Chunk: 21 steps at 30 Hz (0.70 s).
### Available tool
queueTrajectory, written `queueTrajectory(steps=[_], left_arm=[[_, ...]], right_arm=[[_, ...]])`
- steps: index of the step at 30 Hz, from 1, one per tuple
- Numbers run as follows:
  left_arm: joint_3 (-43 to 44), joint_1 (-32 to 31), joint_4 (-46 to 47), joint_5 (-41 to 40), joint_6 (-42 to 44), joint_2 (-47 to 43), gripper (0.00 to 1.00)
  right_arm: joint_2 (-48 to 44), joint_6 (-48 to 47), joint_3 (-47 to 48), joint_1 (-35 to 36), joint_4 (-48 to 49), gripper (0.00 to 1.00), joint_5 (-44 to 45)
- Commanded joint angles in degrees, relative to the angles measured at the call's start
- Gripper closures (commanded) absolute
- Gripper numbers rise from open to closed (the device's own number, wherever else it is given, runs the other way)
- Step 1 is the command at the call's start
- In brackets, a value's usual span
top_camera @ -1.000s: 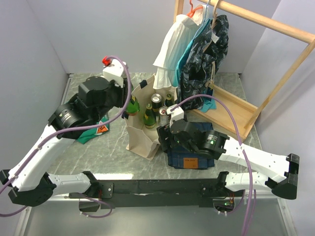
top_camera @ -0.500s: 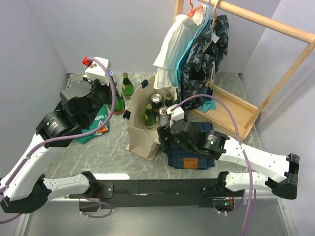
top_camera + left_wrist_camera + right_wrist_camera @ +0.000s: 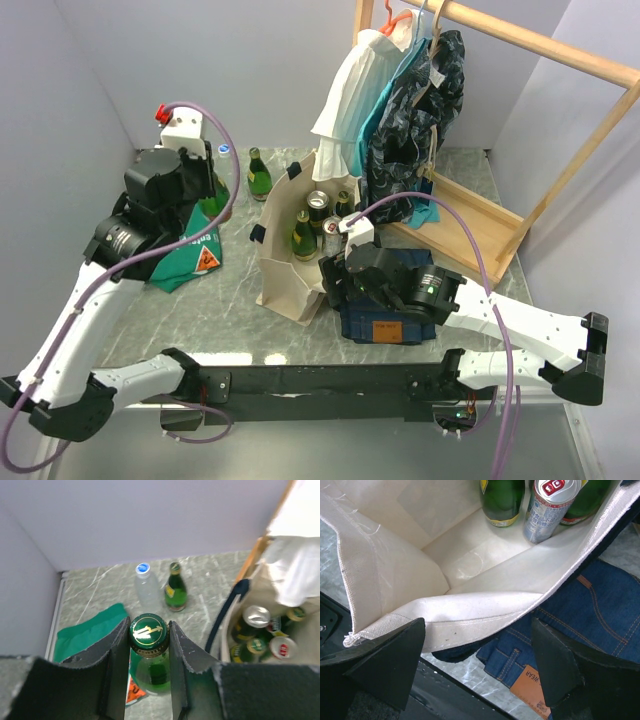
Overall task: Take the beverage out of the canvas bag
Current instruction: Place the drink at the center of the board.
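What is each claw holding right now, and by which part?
Left claw grips the green bottle by its neck, right at the top. Right claw is open, holding nothing.

A robot lab's test cell: plain pale walls (image 3: 200, 60) box in a marble-look counter (image 3: 230, 330). A cabled left arm (image 3: 70, 320) and right arm (image 3: 510, 315) are bolted to a black rail (image 3: 320, 380) at its edge. Staged props stand about: a wooden rack (image 3: 560, 45) of clothes (image 3: 400, 100), bottles (image 3: 259, 172), a bag (image 3: 285, 285) and folded jeans (image 3: 385, 320).
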Motion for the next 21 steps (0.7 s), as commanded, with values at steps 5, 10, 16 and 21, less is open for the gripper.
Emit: queueTrajectory(steps=[5, 10, 16, 21], left_arm=[[-0.64, 9.11, 15.11, 10.07, -2.66, 2.01, 0.99], [-1.88, 13.07, 18.72, 14.39, -4.42, 4.81, 0.99], [-3.02, 15.44, 22.59, 16.85, -6.17, 9.82, 0.99], [-3.64, 16.67, 25.93, 17.1, -6.53, 13.77, 0.99]], right_arm=[[-0.01, -1.03, 3.43, 0.59, -1.56, 0.08, 1.06], [-1.24, -1.91, 3.08, 0.51, -2.0, 0.08, 0.97], [-1.59, -2.26, 3.43, 0.51, -3.23, 0.08, 0.97], [-1.06, -2.61, 5.53, 0.51, -5.33, 0.08, 1.31]])
